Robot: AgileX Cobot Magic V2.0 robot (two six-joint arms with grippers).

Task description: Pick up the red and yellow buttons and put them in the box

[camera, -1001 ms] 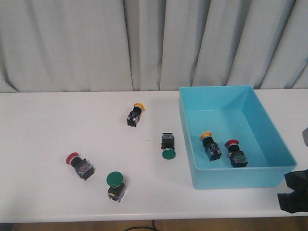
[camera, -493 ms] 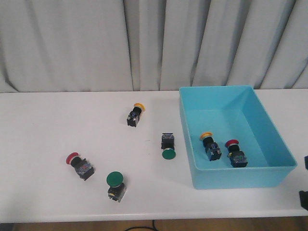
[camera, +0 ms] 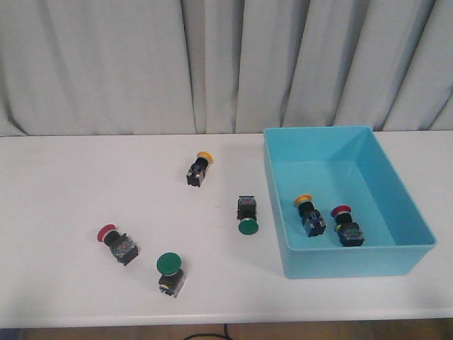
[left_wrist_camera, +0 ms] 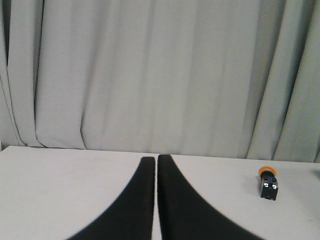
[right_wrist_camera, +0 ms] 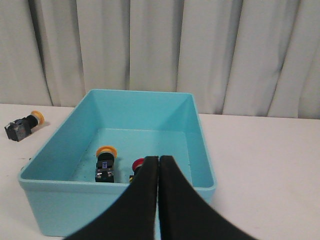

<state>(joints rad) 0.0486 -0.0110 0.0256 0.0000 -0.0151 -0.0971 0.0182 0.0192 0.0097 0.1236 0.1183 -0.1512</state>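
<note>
Turquoise box (camera: 396,185) holds one yellow button (camera: 309,214), one red button (camera: 347,226). Left pincer (left_wrist_camera: 157,159) pressed together, empty; right pincer (right_wrist_camera: 158,158) likewise, facing box.

No legible text

Small pale marks on the switch body of the yellow button (left_wrist_camera: 269,183) by the curtain; too small to read. Similar marks on the other buttons.
</note>
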